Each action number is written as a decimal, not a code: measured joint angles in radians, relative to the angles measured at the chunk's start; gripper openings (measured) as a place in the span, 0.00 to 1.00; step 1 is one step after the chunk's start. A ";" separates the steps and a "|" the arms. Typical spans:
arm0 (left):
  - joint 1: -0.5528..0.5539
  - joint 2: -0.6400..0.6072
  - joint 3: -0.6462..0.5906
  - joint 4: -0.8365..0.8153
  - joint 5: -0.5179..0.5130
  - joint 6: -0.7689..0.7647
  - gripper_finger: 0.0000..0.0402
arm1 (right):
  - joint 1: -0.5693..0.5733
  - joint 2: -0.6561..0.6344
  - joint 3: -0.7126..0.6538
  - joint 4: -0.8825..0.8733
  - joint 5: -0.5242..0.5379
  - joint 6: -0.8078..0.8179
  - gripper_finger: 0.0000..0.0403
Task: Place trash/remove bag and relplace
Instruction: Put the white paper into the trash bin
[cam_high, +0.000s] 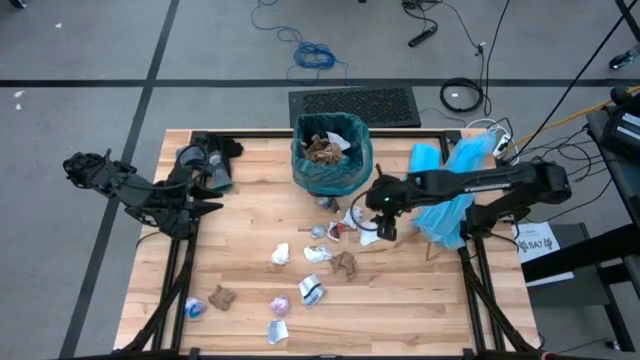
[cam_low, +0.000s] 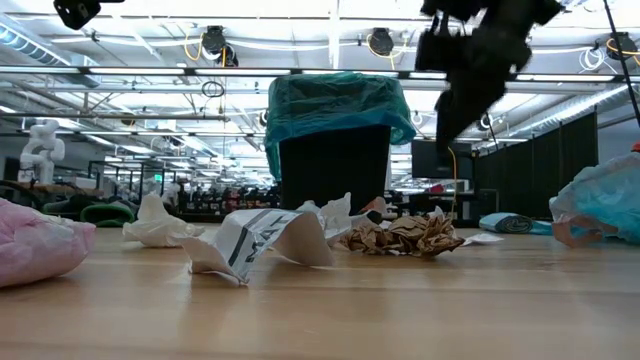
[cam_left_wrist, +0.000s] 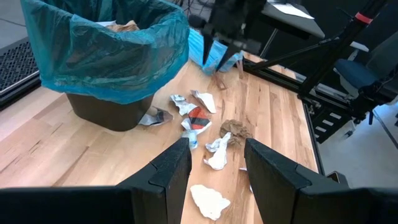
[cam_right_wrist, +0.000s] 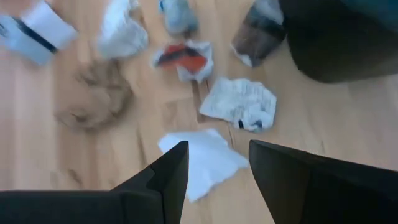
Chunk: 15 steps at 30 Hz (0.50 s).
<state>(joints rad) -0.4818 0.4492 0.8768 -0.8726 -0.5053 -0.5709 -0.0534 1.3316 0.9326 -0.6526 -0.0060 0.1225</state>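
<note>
The wooden tabletop (cam_high: 420, 300) has scraps of trash all over it, and the bin with the teal bag (cam_high: 332, 155) stands at the back. My right pincer (cam_right_wrist: 214, 165) hangs with its fingers apart, holding nothing. A flat white scrap (cam_right_wrist: 202, 158) lies right under it, so I think I go straight down. My left pincer (cam_left_wrist: 214, 168) waits far off, fingers apart too

i see a dark teal bag (cam_high: 332, 160) in a black bin (cam_low: 334, 168), brown paper wads (cam_high: 344, 263), white scraps (cam_right_wrist: 202, 158), a red and white wrapper (cam_right_wrist: 183, 59), and a light wood table (cam_high: 420, 300).
</note>
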 joint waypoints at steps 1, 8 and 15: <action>0.000 0.000 0.000 0.000 0.000 0.000 0.38 | -0.003 0.021 -0.006 -0.002 0.000 -0.020 0.40; 0.000 0.000 0.000 0.000 0.001 0.000 0.38 | -0.024 0.159 -0.008 0.029 -0.002 -0.152 0.40; 0.000 0.000 0.000 0.000 0.007 0.001 0.38 | -0.052 0.252 -0.008 0.052 -0.050 -0.227 0.40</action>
<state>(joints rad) -0.4820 0.4492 0.8768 -0.8726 -0.4980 -0.5701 -0.1053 1.5832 0.9245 -0.6004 -0.0564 -0.1043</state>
